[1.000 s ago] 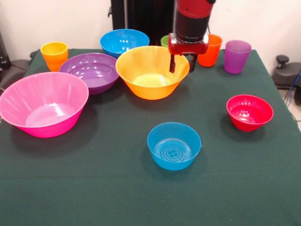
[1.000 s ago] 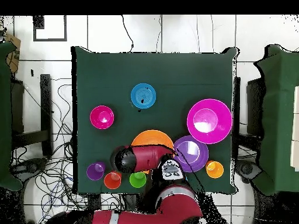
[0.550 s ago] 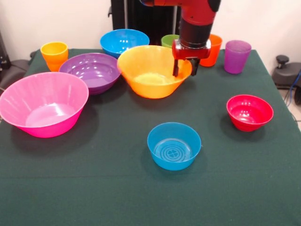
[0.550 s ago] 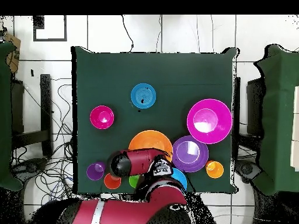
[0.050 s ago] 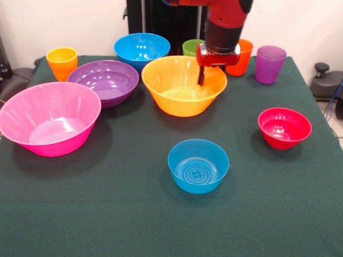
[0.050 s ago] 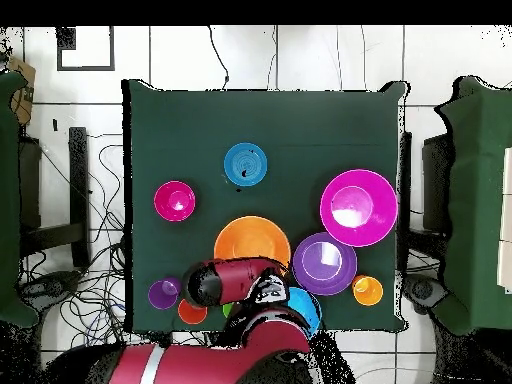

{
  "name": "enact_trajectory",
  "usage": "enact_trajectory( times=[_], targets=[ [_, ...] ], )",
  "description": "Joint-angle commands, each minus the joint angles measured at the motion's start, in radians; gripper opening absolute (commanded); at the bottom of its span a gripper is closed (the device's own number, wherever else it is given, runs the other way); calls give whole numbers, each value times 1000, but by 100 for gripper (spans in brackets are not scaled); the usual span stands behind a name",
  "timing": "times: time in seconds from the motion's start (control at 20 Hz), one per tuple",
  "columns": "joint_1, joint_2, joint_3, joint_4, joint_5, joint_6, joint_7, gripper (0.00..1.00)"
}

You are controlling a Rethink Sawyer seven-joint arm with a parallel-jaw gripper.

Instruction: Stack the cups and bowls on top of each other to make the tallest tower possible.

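Observation:
My gripper (image 5: 207, 75) is open over the far right rim of the large orange bowl (image 5: 179, 88), one finger inside the wall. I cannot tell whether the bowl is off the cloth. From above, the red arm (image 6: 225, 283) covers the gripper beside the orange bowl (image 6: 252, 240). The small light-blue bowl (image 5: 198, 166) stands alone nearer the front, and the small red bowl (image 5: 284, 127) to its right. Behind the arm are the green cup (image 5: 192, 47), red-orange cup (image 5: 242, 56) and purple cup (image 5: 269, 64). The yellow-orange cup (image 5: 61, 61) is at the back left.
The large pink bowl (image 5: 49, 118) sits at the left, with the purple bowl (image 5: 104, 80) just off the orange bowl's left side and the blue bowl (image 5: 141, 48) behind them. The green cloth table (image 5: 134, 225) ends just past the cups.
The gripper came down over the orange bowl's rim and pulled the bowl to the right and a little nearer, away from the purple bowl. All other bowls and cups stayed put.

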Motion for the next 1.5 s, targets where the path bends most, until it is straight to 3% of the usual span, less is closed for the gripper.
enact_trajectory(
  times=[0.05,0.65,0.75,1.1,1.5],
  targets=[
    [12,-1,47,0,35,-39,171,0],
    [-55,-23,108,29,48,-13,149,0],
    [-61,-54,119,30,51,12,139,0],
    [-7,-205,94,44,114,191,149,0],
    [-7,-290,98,-10,145,366,87,0]
  ],
)
